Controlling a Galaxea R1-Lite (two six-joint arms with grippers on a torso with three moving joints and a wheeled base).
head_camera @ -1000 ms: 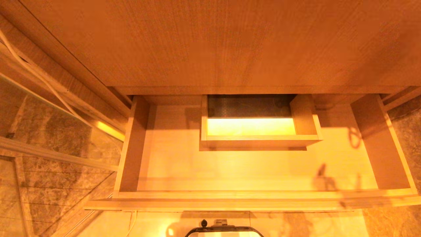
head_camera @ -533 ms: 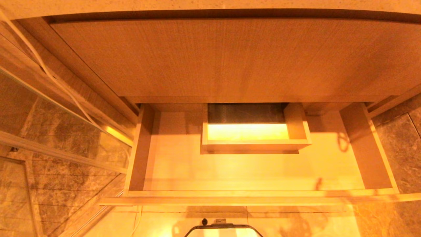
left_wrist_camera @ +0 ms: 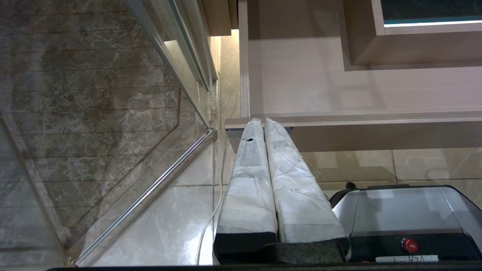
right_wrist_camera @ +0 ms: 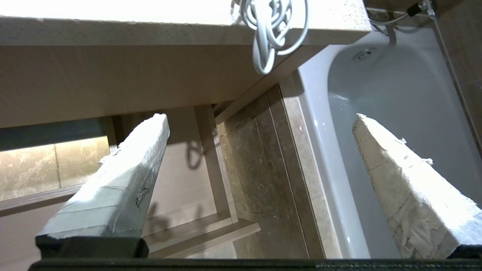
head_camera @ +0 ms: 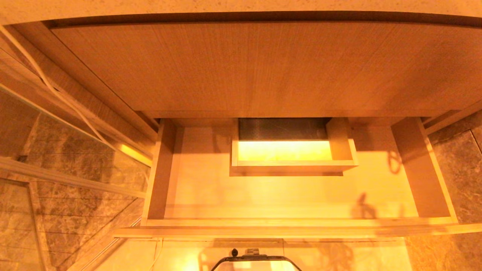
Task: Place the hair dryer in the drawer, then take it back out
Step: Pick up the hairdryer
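Right end effector (right_wrist_camera: 260,143) gapes beside the open drawer (head_camera: 301,222); left end effector (left_wrist_camera: 263,124) pressed together, seemingly empty.

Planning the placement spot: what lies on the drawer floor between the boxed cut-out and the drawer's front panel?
Nothing: the head view shows the drawer floor bare, only shadows, from the boxed cut-out to the front.

The head camera has pulled back, bringing the countertop edge (head_camera: 241,7) above the open drawer (head_camera: 297,226) into view.
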